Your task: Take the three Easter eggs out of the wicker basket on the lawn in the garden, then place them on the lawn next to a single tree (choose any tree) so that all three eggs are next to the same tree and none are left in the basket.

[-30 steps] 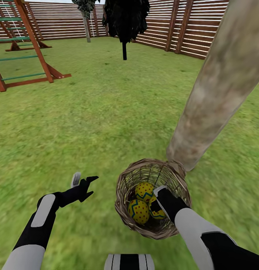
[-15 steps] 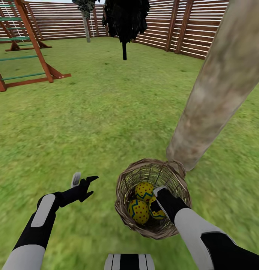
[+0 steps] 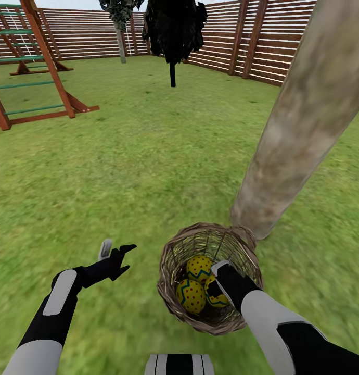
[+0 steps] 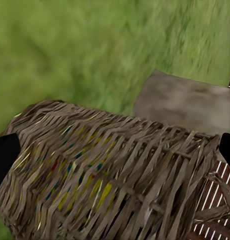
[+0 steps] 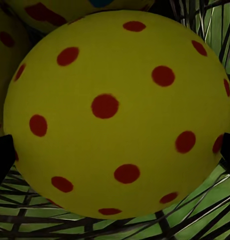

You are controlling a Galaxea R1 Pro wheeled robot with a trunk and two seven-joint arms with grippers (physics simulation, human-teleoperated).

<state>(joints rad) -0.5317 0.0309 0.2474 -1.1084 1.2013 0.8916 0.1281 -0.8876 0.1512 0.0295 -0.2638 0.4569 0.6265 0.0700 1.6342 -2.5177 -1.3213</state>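
The right gripper (image 3: pixel 217 281) reaches down inside the basket (image 3: pixel 171 299), fingers spread around an egg (image 5: pixel 117 112); the left gripper (image 3: pixel 117 255) hovers open beside the basket.

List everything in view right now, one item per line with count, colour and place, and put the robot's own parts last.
Easter eggs: three, yellow with blue-green zigzags and red dots, inside the basket.
Wicker basket: one, brown-grey, on the grass at the foot of the trunk.
Tree trunk: one, mottled grey-beige, just beyond the basket.
Lawn: green, all around.
Dark trees: two, near the far fence.
Fence: brown slats, along the back.
Play set: wooden with green rungs, far left.
Left gripper: black, open, over grass left of the basket.
Right gripper: black, reaching inside the basket; the right wrist view shows its fingers either side of an egg.
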